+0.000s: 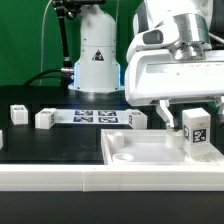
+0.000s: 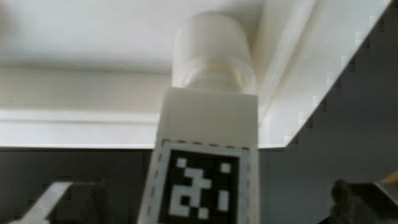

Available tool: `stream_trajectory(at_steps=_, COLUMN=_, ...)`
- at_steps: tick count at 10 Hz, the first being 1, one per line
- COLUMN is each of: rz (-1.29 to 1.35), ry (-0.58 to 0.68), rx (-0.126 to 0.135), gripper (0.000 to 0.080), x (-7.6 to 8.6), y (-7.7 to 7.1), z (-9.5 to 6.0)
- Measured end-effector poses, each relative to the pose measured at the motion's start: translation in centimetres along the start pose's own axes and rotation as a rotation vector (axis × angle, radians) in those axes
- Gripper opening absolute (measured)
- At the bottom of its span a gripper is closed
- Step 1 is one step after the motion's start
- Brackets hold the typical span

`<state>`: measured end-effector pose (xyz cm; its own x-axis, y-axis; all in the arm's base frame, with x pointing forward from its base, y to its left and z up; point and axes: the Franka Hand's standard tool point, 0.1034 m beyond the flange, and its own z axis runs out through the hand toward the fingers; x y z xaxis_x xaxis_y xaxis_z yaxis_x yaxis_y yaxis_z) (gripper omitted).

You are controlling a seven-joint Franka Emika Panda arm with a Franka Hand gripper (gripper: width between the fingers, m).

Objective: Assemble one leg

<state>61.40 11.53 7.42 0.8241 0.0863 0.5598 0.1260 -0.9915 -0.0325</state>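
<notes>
A white leg with a black-and-white tag stands upright at the near right corner of the large white panel. My gripper hangs over it, open, with one finger on each side of the leg and a gap to each. In the wrist view the leg runs between the two dark fingertips. Its rounded end points into the panel's corner. The gripper holds nothing.
Four more white legs lie on the black table: three at the exterior view's left and one behind the panel. The marker board lies between them. The robot base stands behind.
</notes>
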Motion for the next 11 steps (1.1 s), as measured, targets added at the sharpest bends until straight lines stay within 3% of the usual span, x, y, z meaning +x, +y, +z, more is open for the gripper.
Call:
stream_trajectory(at_steps=4, rz=-0.004, ry=-0.006, rx=0.000, gripper=0.0649, x=0.0, y=0.1, z=0.0)
stream_trajectory(at_steps=7, rz=-0.007, ry=-0.067, rx=0.007, gripper=0.0649, x=1.2, y=0.7, z=-1.3)
stream_trajectory(at_steps=11, rz=0.011, ry=-0.325, rx=0.057, gripper=0.0649, x=1.5, y=0.3, z=-0.5)
